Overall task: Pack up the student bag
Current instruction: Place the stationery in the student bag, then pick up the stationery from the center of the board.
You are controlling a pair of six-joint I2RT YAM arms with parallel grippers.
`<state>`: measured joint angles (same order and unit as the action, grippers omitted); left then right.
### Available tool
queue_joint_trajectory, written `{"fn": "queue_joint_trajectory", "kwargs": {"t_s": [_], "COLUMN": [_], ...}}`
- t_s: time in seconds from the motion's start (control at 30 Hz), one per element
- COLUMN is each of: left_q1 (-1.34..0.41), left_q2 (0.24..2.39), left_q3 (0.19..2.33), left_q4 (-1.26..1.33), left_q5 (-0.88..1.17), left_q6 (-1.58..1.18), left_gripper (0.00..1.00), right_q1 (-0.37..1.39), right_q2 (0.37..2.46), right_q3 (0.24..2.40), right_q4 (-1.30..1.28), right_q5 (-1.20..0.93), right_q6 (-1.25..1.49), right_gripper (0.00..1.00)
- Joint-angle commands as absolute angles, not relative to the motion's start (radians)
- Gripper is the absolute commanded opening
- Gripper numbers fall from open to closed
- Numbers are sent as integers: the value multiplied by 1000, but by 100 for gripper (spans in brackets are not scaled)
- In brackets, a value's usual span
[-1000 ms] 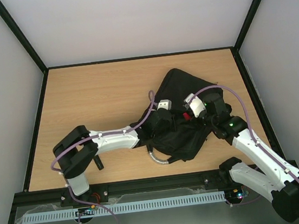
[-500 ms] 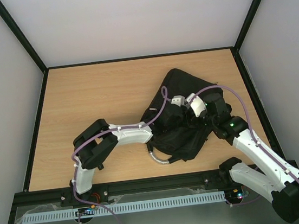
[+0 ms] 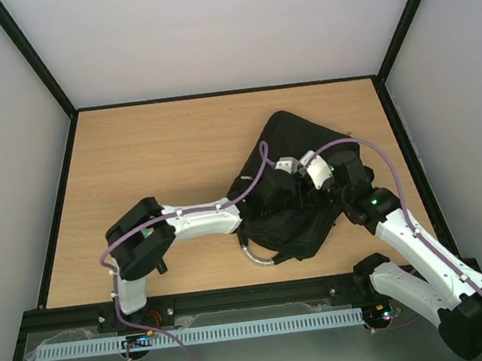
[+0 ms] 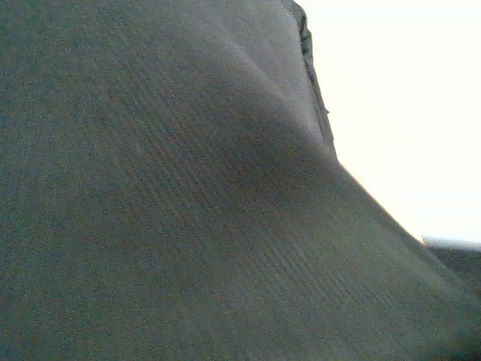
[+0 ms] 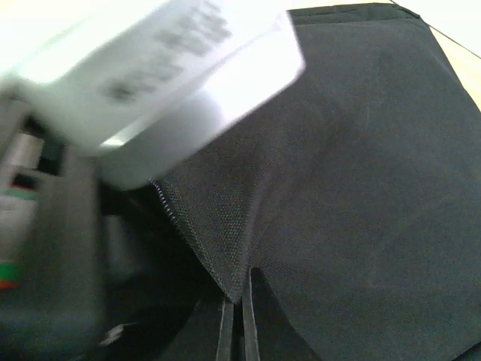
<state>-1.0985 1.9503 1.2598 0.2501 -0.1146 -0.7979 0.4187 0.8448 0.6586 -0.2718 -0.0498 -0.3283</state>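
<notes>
The student bag (image 3: 293, 134), a large black fabric backpack, lies right of the table's middle, its grey looped handle (image 3: 255, 256) toward the near edge. My right gripper (image 3: 308, 191) is shut on the bag's fabric edge beside the zipper; the right wrist view shows the gripper (image 5: 237, 301) pinching a raised fold of the bag (image 5: 361, 188). My left gripper (image 3: 288, 192) reaches into the bag's opening and its fingers are hidden. The left wrist view shows mostly dark bag fabric (image 4: 188, 210). The left wrist's white camera housing (image 5: 165, 68) is close beside the right gripper.
The wooden table (image 3: 150, 156) has black rails round it and white walls on three sides. The two wrists are close together over the bag's opening. A small black object lies on the table by the left arm's elbow.
My left gripper has moved right, deeper into the bag's opening, and its elbow has then drawn back to the left. The right gripper has kept its hold on the fabric.
</notes>
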Motion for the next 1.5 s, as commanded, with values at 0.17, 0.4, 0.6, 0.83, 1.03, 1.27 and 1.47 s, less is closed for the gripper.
{"fn": "queue_joint_trajectory", "kwargs": {"t_s": [0.17,0.4,0.6,0.83,1.03,1.27,1.47], "left_q1": [-1145,-1161,-1149,-996,-822,-683,-594], "left_q2": [1724,1546,1340,1169,1027,904,926], "left_q3": [1128,971,858,746,680,667,659], "left_q4": [61,-76,-341,-600,-731,-854,-936], "left_q5": [-117,-194,-471,-490,-395,-319,-249], "left_q6": [-782,-770,-839,-1015,-1083,-1092,-1101], "left_gripper": [22,28,41,47,54,74,75], "right_q1": [432,431,431,431,431,431,431], "right_q2": [820,822,824,828,822,817,814], "right_q3": [662,663,661,663,663,662,662], "right_q4": [-233,-233,-232,-235,-235,-236,-238], "right_q5": [-112,-111,-117,-119,-119,-123,-126], "right_q6": [-327,-327,-329,-329,-331,-331,-333], "right_gripper": [1,1,1,1,1,1,1]}}
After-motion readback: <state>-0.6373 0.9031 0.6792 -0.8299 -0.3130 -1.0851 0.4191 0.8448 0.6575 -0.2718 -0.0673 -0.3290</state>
